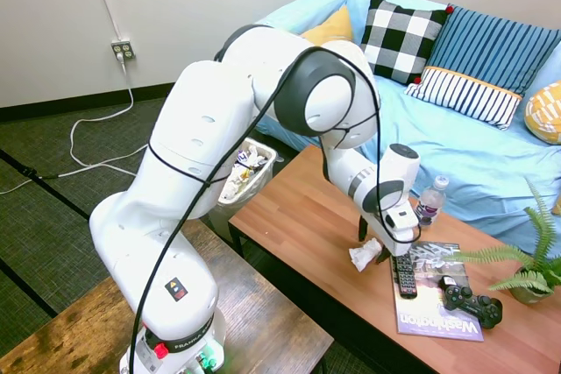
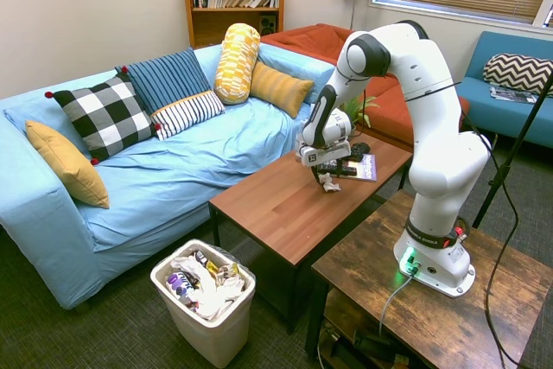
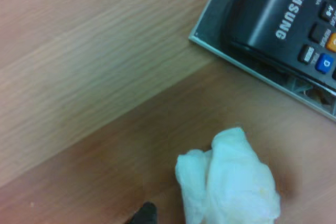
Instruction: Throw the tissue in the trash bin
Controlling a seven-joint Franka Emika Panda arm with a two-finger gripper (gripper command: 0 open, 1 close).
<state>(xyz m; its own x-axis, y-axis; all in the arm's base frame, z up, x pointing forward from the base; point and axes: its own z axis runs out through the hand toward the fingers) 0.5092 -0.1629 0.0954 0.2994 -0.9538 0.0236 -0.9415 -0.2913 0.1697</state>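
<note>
Tissue (image 1: 365, 255) sits on the wooden coffee table (image 1: 298, 216) directly under my gripper (image 1: 375, 250), just beside the corner of a magazine (image 1: 436, 297) that carries a black Samsung remote (image 1: 403, 274). I see the arm reaching out from its base, elbow high, forearm angled down over the table and the wrist pointing the fingers straight at the tabletop. The fingers come down on either side of the white wad, but I cannot tell how wide they stand or whether they touch it. From the wrist view the tissue (image 3: 231, 182) fills the lower part, with the remote (image 3: 294, 19) close by. A game controller (image 1: 472, 300) and a water bottle (image 1: 430, 201) lie beyond the gripper. Well away from it, on the floor past the table's end, stands the trash bin (image 2: 206, 307), already full of litter.
</note>
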